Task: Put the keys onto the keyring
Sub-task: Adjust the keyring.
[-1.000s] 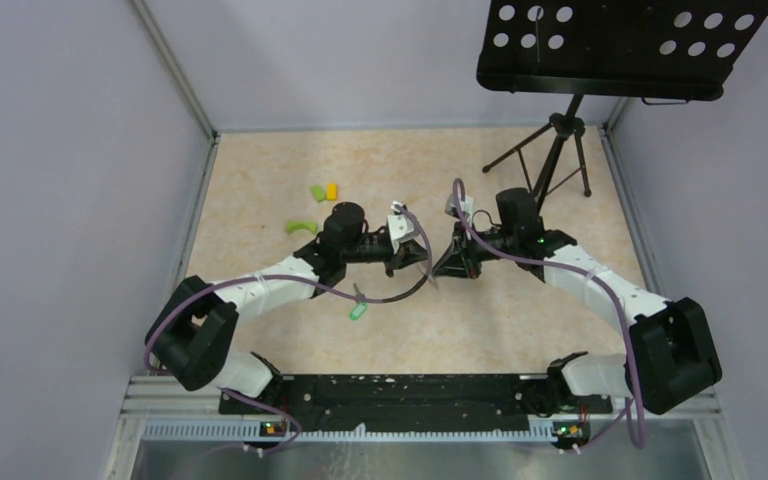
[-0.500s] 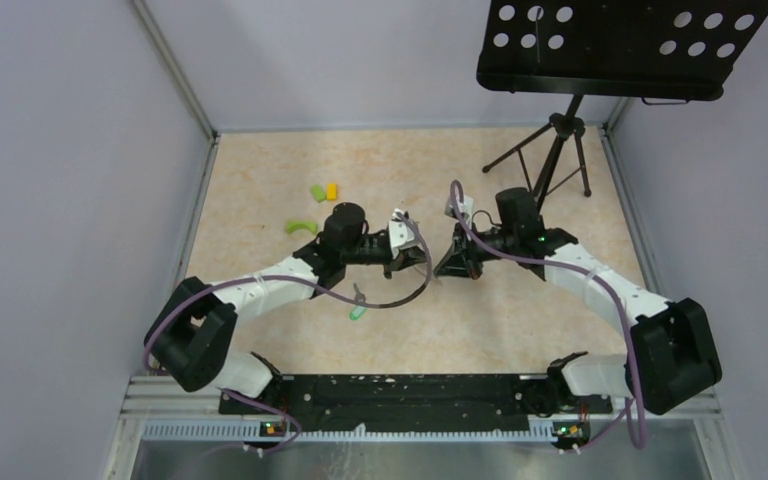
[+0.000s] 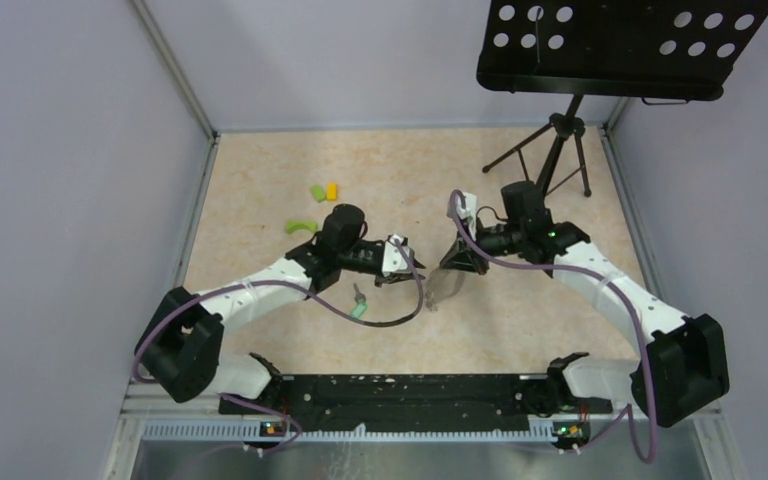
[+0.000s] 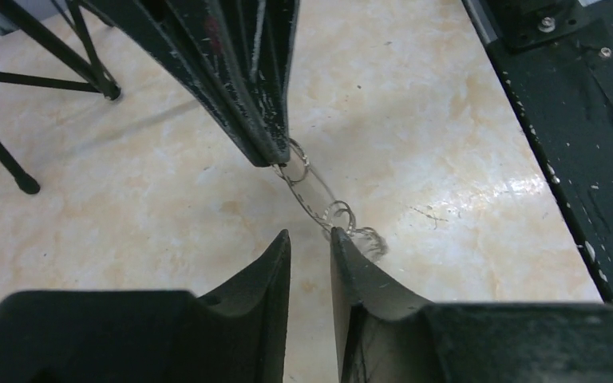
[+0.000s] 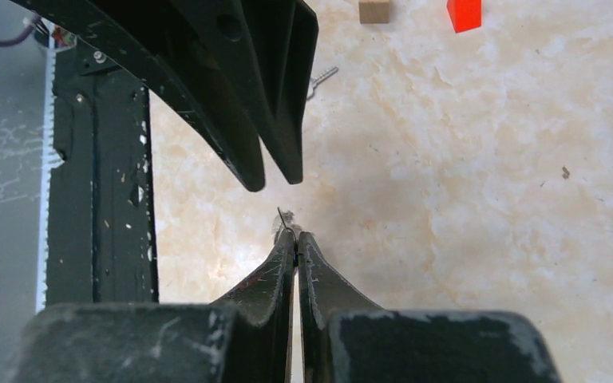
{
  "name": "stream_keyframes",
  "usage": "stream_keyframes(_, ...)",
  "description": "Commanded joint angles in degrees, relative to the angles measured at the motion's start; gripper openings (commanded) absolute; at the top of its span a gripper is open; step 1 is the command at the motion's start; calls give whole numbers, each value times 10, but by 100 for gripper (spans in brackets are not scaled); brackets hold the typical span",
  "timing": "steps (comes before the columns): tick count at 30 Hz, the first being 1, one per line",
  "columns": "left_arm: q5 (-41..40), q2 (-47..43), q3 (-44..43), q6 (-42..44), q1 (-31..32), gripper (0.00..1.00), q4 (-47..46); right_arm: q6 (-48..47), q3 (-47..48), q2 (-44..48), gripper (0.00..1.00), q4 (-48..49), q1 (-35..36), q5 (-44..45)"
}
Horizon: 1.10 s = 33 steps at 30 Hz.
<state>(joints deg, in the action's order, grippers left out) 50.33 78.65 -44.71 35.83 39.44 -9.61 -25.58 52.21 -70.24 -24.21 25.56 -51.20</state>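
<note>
Since the earlier frame the left claw (image 4: 310, 237) has drawn back from the right claw (image 5: 296, 237) and loosened, so its fingers now stand a narrow gap apart with nothing between them. The right claw is pinched tight on the upper end of the thin keyring (image 4: 313, 190), which hangs slanting above the desk (image 3: 520, 320), its lower end just beside one left fingertip; whether the two touch cannot be told. A green-tagged key (image 3: 360, 305) lies on the desk under the left arm, well apart from the keyring.
</note>
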Motion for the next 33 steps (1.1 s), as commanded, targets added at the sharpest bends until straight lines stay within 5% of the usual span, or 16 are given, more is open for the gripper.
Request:
stream_keyframes(1,47,-6,-33,61,1,30,61,-43,27,18,0,-3,-2,8)
stream_keyframes(13,32,26,-44,-13,2,51,-25,-47,20,31,0,27,-2,18)
stream_keyframes(25,62,86,-62,-155,1,52,-121,-21,-14,49,0,84,-2,12)
stream_keyframes(33,48,74,-59,-164,-2,45,-131,-25,-27,51,0,93,-2,-6)
